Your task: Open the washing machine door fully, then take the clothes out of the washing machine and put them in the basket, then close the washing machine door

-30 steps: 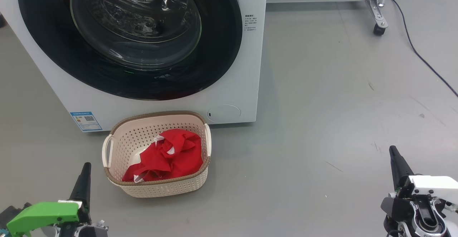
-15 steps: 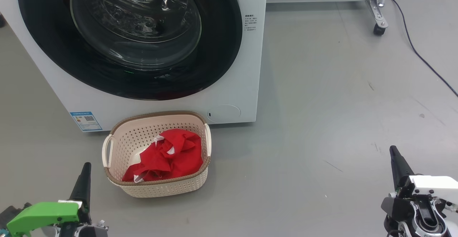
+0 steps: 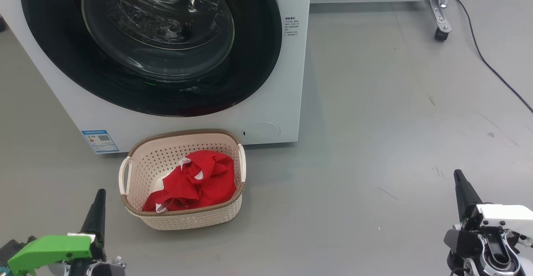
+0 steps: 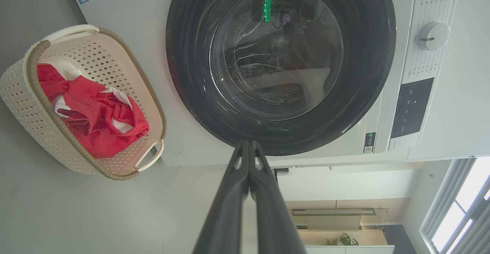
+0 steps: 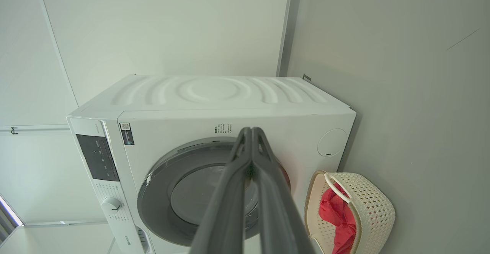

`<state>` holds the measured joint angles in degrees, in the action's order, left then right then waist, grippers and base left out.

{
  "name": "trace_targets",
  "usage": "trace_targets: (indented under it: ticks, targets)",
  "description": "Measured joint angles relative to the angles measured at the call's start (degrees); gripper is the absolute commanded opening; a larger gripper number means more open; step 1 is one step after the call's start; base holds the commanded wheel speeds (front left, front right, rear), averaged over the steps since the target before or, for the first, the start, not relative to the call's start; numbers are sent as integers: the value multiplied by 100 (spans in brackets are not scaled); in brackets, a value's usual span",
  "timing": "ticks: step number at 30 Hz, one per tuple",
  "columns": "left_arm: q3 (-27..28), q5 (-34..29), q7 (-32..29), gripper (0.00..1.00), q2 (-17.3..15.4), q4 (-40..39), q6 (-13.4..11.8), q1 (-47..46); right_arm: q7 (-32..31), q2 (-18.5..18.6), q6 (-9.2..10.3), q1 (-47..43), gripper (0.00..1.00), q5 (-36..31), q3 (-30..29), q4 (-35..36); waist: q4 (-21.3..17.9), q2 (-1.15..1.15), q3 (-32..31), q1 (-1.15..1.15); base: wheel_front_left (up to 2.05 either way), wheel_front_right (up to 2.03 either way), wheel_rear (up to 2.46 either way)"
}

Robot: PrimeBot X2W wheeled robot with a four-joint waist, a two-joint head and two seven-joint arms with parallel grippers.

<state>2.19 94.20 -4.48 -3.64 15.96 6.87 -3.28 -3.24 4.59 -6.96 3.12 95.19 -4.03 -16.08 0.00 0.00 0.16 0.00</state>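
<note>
Nearest: left claw (image 3: 100, 195) and right claw (image 3: 457, 175) hang low over the floor (image 3: 374, 163), well apart. Each has its fingers pressed together and holds nothing; both are judged parked clear of the work. Beyond, the basket (image 3: 187, 222) stands just before the washing machine (image 3: 287, 80), placed for a short transfer; the clothes (image 3: 195, 180) lie inside it. Farthest, the washing machine door (image 3: 258, 59) sits flush, apparently closed; no red shows through its glass. Task judged essentially complete.

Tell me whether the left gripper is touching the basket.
Apart. The head view shows a strip of bare grey floor between the left gripper and the basket.
</note>
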Motion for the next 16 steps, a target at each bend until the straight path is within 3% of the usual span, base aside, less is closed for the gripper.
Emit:
trace_targets:
  ticks: [16]
  targets:
    - [10,0,0,0,13,-3,0,0,0,-3,0,0,0,0,-12,1,0,0,1,0,0,0,0]
